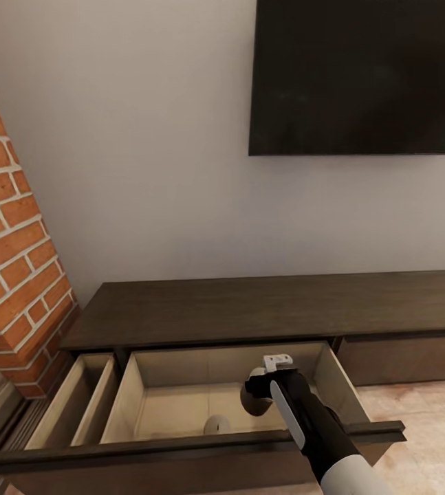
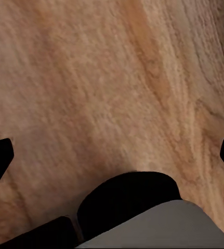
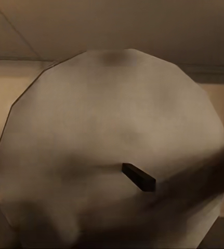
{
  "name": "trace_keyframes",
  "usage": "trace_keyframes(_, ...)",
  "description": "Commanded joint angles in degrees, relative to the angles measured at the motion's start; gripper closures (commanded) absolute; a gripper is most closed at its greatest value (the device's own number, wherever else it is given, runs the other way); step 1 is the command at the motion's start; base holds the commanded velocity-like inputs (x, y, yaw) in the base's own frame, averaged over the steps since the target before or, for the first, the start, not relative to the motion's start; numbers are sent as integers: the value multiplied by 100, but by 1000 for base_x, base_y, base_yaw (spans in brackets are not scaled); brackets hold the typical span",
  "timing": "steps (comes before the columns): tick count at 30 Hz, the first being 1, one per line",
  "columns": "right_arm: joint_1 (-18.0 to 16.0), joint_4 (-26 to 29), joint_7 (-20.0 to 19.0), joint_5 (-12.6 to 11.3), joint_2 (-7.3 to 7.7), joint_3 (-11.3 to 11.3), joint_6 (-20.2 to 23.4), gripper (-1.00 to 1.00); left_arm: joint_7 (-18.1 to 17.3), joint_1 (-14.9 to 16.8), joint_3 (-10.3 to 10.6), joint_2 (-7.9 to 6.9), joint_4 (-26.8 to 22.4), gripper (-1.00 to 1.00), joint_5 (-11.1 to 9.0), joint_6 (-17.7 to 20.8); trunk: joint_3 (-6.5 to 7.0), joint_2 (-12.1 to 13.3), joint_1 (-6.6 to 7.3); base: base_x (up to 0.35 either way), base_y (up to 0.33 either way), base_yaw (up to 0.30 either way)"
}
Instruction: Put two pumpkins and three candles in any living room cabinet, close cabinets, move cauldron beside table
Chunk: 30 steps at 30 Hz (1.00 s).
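The dark-brown cabinet (image 1: pixel 250 309) stands against the wall with its left drawer (image 1: pixel 181 371) pulled out, showing pale wood inside. My right gripper (image 1: pixel 258 395) reaches down into that drawer, shut on a cream candle (image 1: pixel 254 376). In the right wrist view that candle (image 3: pixel 112 135) looms close, with its pale top and dark wick. Another candle (image 1: pixel 215 424) rests on the drawer floor near the front panel. My left gripper (image 2: pixel 112 155) is open over the wooden floor (image 2: pixel 117 78) with nothing between its fingers. No pumpkin or cauldron is in view.
A black television (image 1: pixel 360 75) hangs on the wall above the cabinet. A red brick column (image 1: pixel 9 240) stands at the left. A narrow side compartment (image 1: pixel 78 399) lies open left of the drawer. The cabinet's right drawer front (image 1: pixel 408 357) is closed, with wooden floor before it.
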<state>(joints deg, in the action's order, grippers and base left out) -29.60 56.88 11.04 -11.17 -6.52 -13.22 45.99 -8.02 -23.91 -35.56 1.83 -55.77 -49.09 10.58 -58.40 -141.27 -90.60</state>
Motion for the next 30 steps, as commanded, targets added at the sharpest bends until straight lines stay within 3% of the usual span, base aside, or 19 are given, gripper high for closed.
trace_keyframes(1, -6, -39, 60, -73, 1, -15, -17, 100, -49, -1, -21, 9, 40, -100, -54, -2, -4, -2, -1, 147, 0, 0)
trace_keyframes(8, -19, -288, 52, -60, 20, -64, -116, 100, -337, -4, -15, 13, 297, -100, -48, -493, -4, -2, -1, 45, 0, 0)
trace_keyframes(16, -144, -1124, 23, 221, 24, -335, -737, 100, -343, 21, -11, 5, 745, -100, -57, -583, -4, -2, -1, 4, 0, 0)
trace_keyframes(30, -234, -1368, -21, 255, 33, -357, -796, 100, -304, 42, -14, 2, 866, -100, -64, -742, -4, -2, -1, 72, 0, 0)
